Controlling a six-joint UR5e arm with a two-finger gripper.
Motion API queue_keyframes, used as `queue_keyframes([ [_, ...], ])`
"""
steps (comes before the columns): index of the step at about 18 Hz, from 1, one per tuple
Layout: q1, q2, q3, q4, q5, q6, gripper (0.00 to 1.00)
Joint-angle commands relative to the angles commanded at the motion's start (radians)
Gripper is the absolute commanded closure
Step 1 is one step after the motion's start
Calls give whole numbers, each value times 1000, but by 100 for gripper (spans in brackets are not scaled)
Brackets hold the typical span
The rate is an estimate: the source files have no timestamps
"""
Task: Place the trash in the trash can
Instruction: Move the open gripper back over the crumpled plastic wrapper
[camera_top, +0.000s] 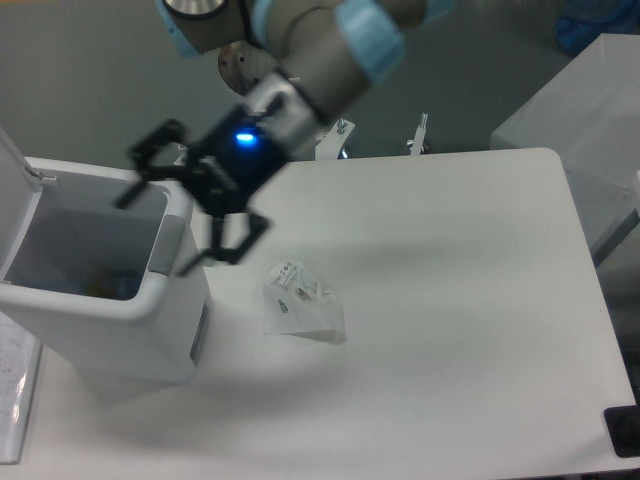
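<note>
Gripper (170, 225) sat above the right rim of the trash can (110, 315), motion-blurred, fingers (228, 245) spread wide with nothing between them. One finger pair pointed left over the bin opening, the other hung down just past the grey handle (165, 245) on the rim. Blue status light on the gripper body was lit. Trash can stood at the table's (450, 300) left edge, lid (15, 185) hinged up on the far left side. Interior was dim; something yellowish and a pale bluish shape lay at the bottom, too murky to say for certain it was the bottle. The crumpled wrapper (300, 305) was on the table, near the bin's right side but not touching it, translucent white with small black print facing up. It was below and right of the gripper, apart from the fingers. Arm (320, 50) came in from the top, grey links with light-blue joint caps, heavily blurred. Metal fittings (420, 135) were at the table's back edge.
</note>
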Motion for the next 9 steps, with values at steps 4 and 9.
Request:
queue_keyframes([
  [4, 49, -70, 3, -3, 23, -34, 0],
  [9, 42, -98, -37, -9, 239, -49, 0],
])
